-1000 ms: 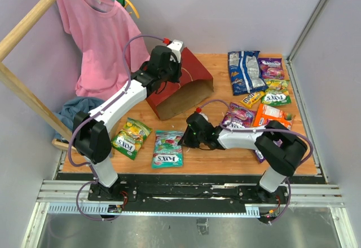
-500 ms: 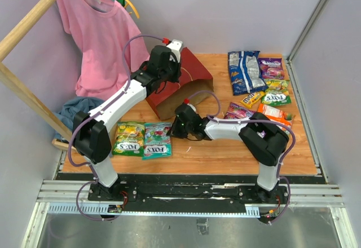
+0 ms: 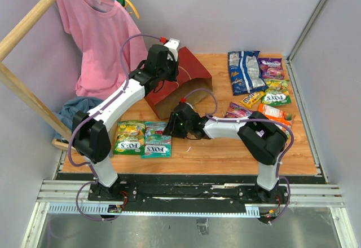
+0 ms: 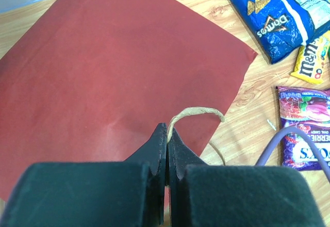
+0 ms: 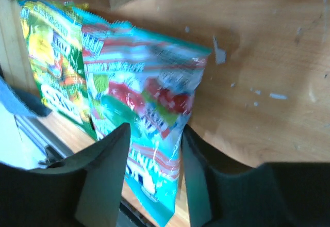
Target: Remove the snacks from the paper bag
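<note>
A: Biggest first. What do we have?
B: We see the wooden counter (image 3: 225,149). A pink shirt (image 3: 96,39) hangs at far left.
A: The paper bag?
B: We put the paper bag (image 3: 194,73) at the far-left middle of the counter. It's tipped over, red side up, and the brown mouth faces the near side. A blue cloth heap (image 3: 70,110) sits off the left edge.
A: Snacks?
B: All the ones we see are out on the wood. At far right are the blue-white chip bag (image 3: 243,70), the purple packet (image 3: 272,67), the yellow candy pack (image 3: 252,98) and the orange packet (image 3: 273,113). At near left the green packet (image 3: 130,137) and the teal packet (image 3: 157,141) lie flat with edges touching.
A: End effectors?
B: We mark the left end effector (image 4: 167,134) as pinched together on the bag's twine handle (image 4: 196,112), over the red panel. The right end effector (image 5: 154,131) has its fingers apart, and we see the teal packet in the gap, lying on the counter.
</note>
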